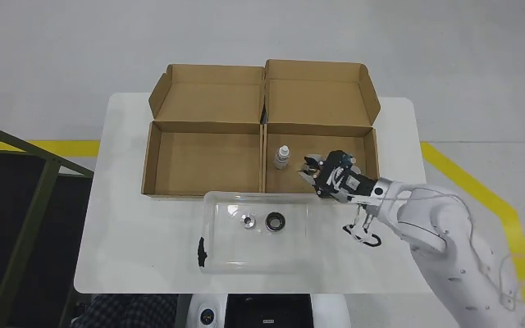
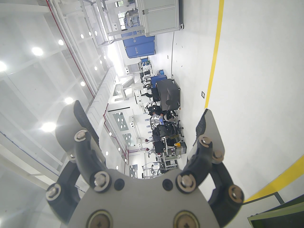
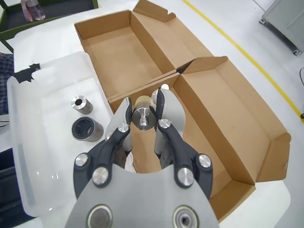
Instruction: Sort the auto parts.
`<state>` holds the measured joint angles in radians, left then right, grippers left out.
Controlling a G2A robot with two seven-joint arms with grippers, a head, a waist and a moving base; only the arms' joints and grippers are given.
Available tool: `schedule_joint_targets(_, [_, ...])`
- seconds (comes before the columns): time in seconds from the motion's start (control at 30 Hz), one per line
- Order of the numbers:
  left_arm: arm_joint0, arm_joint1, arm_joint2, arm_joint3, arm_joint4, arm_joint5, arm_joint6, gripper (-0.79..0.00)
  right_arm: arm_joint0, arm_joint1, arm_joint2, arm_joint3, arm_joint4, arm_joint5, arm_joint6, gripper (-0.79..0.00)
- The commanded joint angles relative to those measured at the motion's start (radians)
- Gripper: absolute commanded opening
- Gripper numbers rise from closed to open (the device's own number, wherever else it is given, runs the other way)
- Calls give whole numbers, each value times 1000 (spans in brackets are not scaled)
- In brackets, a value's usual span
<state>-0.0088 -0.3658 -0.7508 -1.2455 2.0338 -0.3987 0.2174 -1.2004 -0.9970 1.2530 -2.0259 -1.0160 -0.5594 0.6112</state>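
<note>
Clamping one part (image 3: 142, 117): right fingers (image 3: 164, 103) | left fingers (image 2: 210, 129) apart | two parts (image 3: 81, 104) (image 3: 87, 129) in tray (image 3: 17, 124)

Threaded part (image 3: 143, 117) above box (image 3: 237, 100), two cylinders (image 3: 81, 105) (image 3: 87, 129) in tray (image 3: 16, 124)

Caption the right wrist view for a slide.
Right gripper shut on a metal part above a cardboard box; two cylinders sit in the clear bin.

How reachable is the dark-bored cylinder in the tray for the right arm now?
Probably not yet: the right gripper is shut on a threaded part over the right box, though the cylinder sits nearby, uncovered.
</note>
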Motion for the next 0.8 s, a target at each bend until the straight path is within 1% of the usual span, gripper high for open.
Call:
schedule_joint_targets(0.0, [0, 0, 0, 0, 0, 0, 0, 0, 32, -3, -19, 27, -1, 15, 43, -785])
schedule_joint_targets(0.33, [0, 0, 0, 0, 0, 0, 0, 0, 186, -29, -142, 191, 16, 88, 173, -785])
schedule_joint_targets(0.63, [0, 0, 0, 0, 0, 0, 0, 0, 296, -53, -237, 308, 39, 100, 291, -785])
schedule_joint_targets(0.77, [0, 0, 0, 0, 0, 0, 0, 0, 334, -65, -283, 357, 42, 111, 322, -785])
